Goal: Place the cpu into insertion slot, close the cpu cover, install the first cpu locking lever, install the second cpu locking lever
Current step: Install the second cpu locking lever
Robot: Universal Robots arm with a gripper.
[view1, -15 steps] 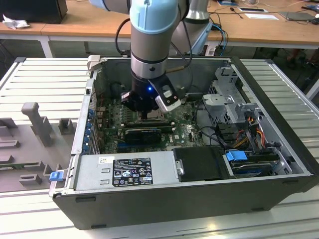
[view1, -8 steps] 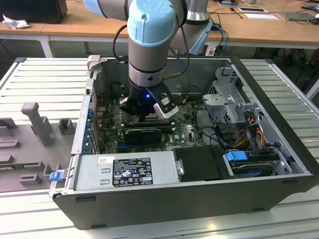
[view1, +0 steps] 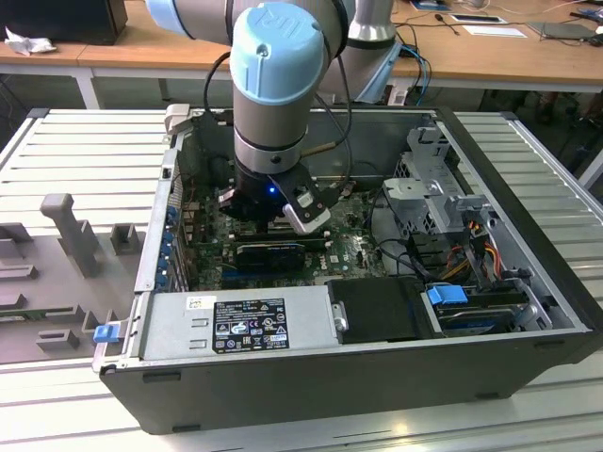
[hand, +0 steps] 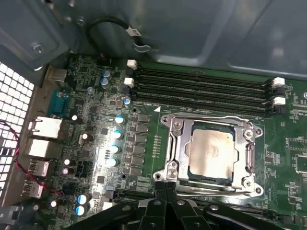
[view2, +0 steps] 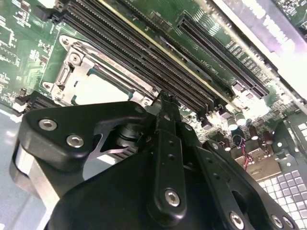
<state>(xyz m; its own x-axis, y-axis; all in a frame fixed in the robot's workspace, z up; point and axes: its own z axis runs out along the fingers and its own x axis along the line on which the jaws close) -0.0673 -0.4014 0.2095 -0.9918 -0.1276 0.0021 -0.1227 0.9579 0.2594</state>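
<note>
Open desktop computer case (view1: 377,395) on a slatted metal table (view1: 85,151), seen from above in the exterior view, centre of frame. Robot arm with pale blue joint cap (view1: 278,42) reaching down into the case at upper centre, gripper (view1: 273,212) low over the green motherboard (view1: 349,250).

In the first wrist view, gripper (hand: 165,189) entering at bottom centre, fingers pressed together with the tips touching, holding nothing, just at the near edge of the insertion slot (hand: 249,155). Cpu (hand: 211,149) at centre right, pale silvery-beige, lying flat inside the slot. Cpu cover (hand: 180,143), a grey metal frame, down flat around the chip, chip showing through the cut-out. Long black memory slots (hand: 201,86) beside the socket, toward upper centre. Row of small capacitors (hand: 115,139) at centre left.

In the second wrist view, gripper (view2: 165,98) filling the lower half, closed tips at centre frame beside the socket. Cpu (view2: 103,91) at centre left, partly hidden by the black finger linkage. Cover frame (view2: 110,64) around it. Memory slots (view2: 134,52) running diagonally across upper centre.
</note>
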